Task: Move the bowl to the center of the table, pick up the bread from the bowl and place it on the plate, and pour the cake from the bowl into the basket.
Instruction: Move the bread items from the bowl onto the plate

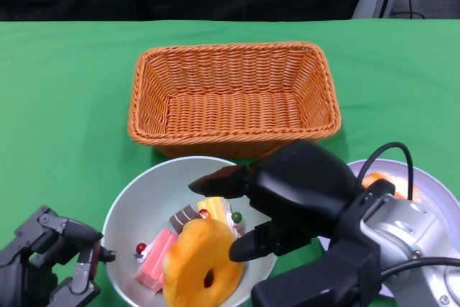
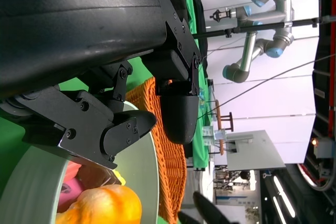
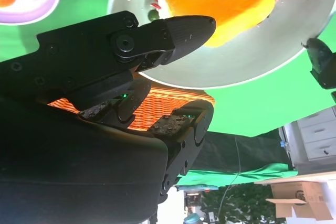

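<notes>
Green cloth table (image 1: 65,91) – woven wicker basket (image 1: 233,95), ring-shaped bread (image 1: 203,262) in smooth bowl (image 1: 136,206)

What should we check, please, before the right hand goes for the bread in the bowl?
1. Bowl in front of the basket, near the table's middle: ok.
2. Bread lying on top in the bowl, uncovered: ok.
3. Right hand over the bowl, fingers apart, holding nothing: ok.
4. Left hand beside the bowl's rim; whether it touches the rim: cannot tell.
5. Free room on the plate, partly hidden by the right arm: cannot tell.
</notes>
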You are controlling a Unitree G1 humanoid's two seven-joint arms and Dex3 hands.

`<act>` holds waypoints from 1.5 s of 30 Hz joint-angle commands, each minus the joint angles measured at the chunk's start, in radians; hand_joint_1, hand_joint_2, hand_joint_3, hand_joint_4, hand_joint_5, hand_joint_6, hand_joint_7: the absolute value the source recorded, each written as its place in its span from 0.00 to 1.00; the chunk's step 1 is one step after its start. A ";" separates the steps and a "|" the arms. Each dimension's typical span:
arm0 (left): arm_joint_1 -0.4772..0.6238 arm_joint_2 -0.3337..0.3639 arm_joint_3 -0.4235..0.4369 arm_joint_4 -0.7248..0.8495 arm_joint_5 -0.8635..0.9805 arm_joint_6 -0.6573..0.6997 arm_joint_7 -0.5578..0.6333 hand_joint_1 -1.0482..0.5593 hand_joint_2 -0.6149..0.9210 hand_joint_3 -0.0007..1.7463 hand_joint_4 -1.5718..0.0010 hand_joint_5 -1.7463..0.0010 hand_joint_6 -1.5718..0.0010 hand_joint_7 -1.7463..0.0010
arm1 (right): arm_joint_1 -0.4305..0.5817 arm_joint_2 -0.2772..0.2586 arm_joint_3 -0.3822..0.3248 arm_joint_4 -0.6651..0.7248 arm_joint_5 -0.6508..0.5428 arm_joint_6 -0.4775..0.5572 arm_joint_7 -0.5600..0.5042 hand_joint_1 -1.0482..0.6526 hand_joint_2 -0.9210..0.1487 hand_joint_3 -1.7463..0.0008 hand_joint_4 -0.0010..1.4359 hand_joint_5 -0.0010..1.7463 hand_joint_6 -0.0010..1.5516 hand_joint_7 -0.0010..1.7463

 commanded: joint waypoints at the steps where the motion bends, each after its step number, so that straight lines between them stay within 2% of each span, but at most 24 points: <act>1: 0.008 0.003 0.003 -0.003 0.009 -0.021 0.014 0.64 0.84 0.52 0.51 0.17 0.51 0.30 | -0.009 0.016 0.012 0.045 -0.016 0.014 -0.006 0.10 0.00 0.90 0.49 0.00 0.32 0.00; 10: 0.008 -0.008 0.001 -0.019 0.009 -0.023 0.020 0.62 0.85 0.49 0.52 0.17 0.51 0.30 | -0.020 0.053 0.039 0.125 -0.044 0.015 -0.025 0.10 0.00 0.89 0.50 0.00 0.32 0.00; 31: 0.005 -0.012 -0.021 -0.040 -0.047 -0.016 -0.012 0.62 0.83 0.51 0.51 0.18 0.50 0.33 | -0.011 0.075 0.129 0.198 -0.145 0.027 -0.034 0.10 0.00 0.89 0.49 0.00 0.29 0.00; 37: 0.025 -0.015 -0.023 -0.072 -0.024 -0.029 0.003 0.62 0.82 0.52 0.51 0.18 0.50 0.33 | -0.001 0.106 0.174 0.251 -0.195 0.032 -0.110 0.11 0.00 0.90 0.51 0.01 0.30 0.00; 43: 0.029 -0.016 -0.027 -0.071 -0.034 -0.034 -0.006 0.62 0.82 0.52 0.51 0.17 0.50 0.32 | -0.004 0.136 0.223 0.295 -0.265 0.050 -0.176 0.12 0.00 0.91 0.49 0.00 0.30 0.00; 45: 0.031 -0.017 -0.027 -0.070 -0.024 -0.040 0.000 0.62 0.81 0.54 0.51 0.17 0.50 0.32 | -0.009 0.144 0.243 0.316 -0.303 0.060 -0.204 0.12 0.00 0.88 0.51 0.01 0.30 0.00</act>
